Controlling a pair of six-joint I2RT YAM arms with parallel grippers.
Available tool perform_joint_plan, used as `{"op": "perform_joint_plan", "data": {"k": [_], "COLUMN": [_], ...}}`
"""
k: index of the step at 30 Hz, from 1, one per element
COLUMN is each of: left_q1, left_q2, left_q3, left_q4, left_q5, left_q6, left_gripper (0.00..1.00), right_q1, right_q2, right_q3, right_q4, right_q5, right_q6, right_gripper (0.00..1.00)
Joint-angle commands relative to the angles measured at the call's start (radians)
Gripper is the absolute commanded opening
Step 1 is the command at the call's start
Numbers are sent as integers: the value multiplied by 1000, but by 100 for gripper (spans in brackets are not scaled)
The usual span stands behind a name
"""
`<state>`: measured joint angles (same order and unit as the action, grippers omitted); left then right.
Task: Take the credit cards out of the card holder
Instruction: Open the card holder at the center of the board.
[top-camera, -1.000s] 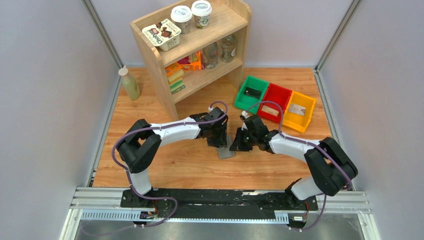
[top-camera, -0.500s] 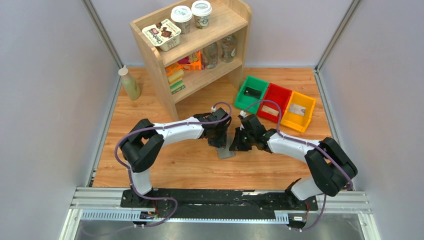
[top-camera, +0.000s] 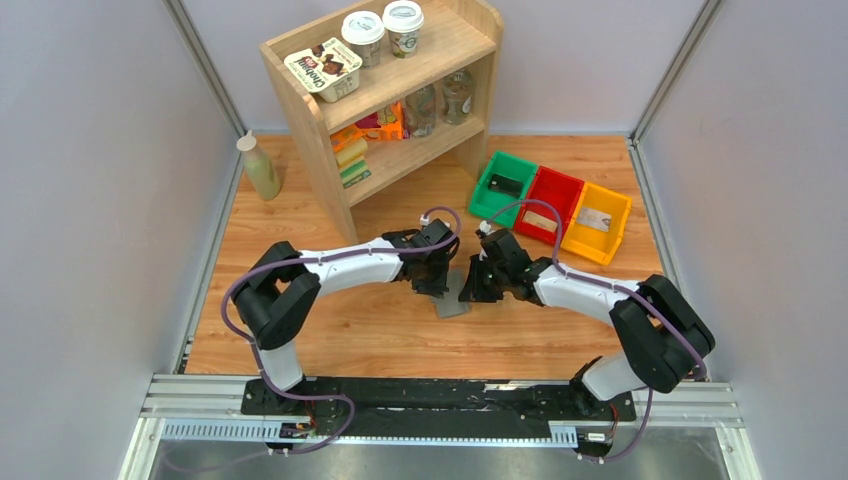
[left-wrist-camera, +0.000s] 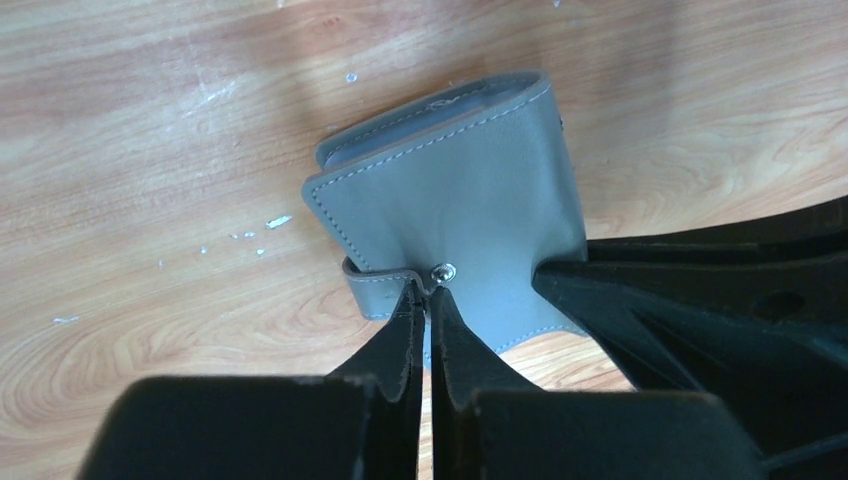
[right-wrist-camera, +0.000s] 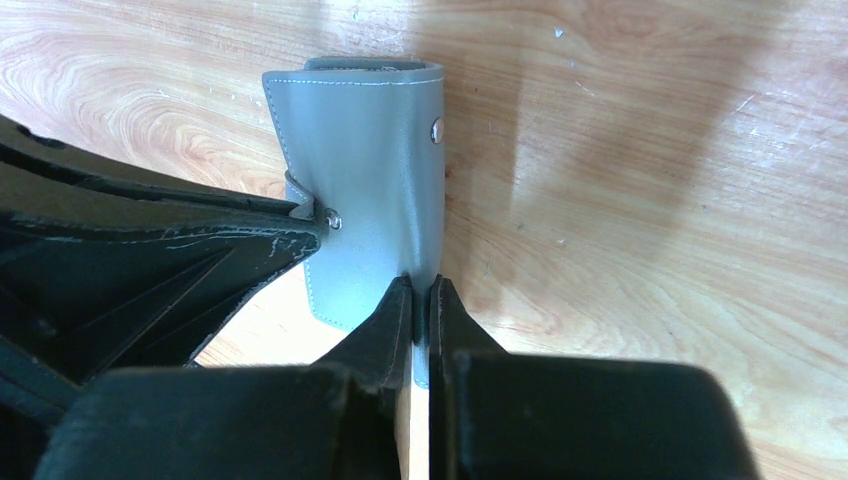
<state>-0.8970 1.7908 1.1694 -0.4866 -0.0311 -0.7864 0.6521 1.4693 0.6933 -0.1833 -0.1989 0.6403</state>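
The grey card holder is folded shut and lies on the wooden table, between my two grippers. In the left wrist view my left gripper is shut on the card holder's small side tab, just beside its metal snap. The right wrist view has my right gripper shut on the near edge of the card holder's cover. No credit cards show inside the holder. One pale card lies in the red bin and another in the yellow bin.
Green, red and yellow bins sit in a row at the back right. A wooden shelf with cups and packets stands at the back centre. A pale bottle stands to its left.
My left gripper has closed from half open onto the card holder's tab and shifted slightly. The right gripper has kept its hold and barely moved.
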Motion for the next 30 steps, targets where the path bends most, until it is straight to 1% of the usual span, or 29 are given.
{"op": "perform_joint_plan", "data": {"k": [1, 5, 8, 9, 10, 12, 14, 16, 19, 21, 26, 30], "left_q1": [10, 39, 61, 64, 70, 76, 78, 78, 78, 78, 78, 78], "left_q2": [-83, -186, -283, -301, -326, -352, -360, -360, -350, -352, -369, -376], "left_q3": [-49, -141, -256, -302, -324, -387, -438, -471, -493, -496, -519, -530], "left_q4": [17, 77, 143, 155, 180, 212, 249, 284, 307, 313, 332, 339], "left_q5": [-30, -21, -26, -27, -26, -12, 5, 23, 25, 25, 25, 25], "left_q6": [19, -5, -25, -34, -40, -60, -82, -99, -102, -99, -105, -103], "left_gripper": [0, 0, 0, 0, 0, 0, 0, 0, 0, 0, 0, 0], "right_q1": [-2, -2, -2, -2, -2, 0, 1, 23, 96, 144, 262, 307], "right_q2": [-13, -21, -29, -29, -32, -40, -50, -61, -50, -27, 58, 129], "right_q3": [0, -2, 2, 3, 9, 26, 47, 80, 153, 208, 313, 348], "right_q4": [-39, -47, -59, -64, -73, -102, -136, -178, -258, -295, -357, -360], "right_q5": [93, 102, 107, 108, 111, 122, 139, 191, 294, 341, 447, 480], "right_q6": [-18, -25, -34, -39, -41, -50, -65, -86, -126, -137, -168, -162], "right_gripper": [0, 0, 0, 1, 6, 20, 40, 60, 86, 100, 100, 100]}}
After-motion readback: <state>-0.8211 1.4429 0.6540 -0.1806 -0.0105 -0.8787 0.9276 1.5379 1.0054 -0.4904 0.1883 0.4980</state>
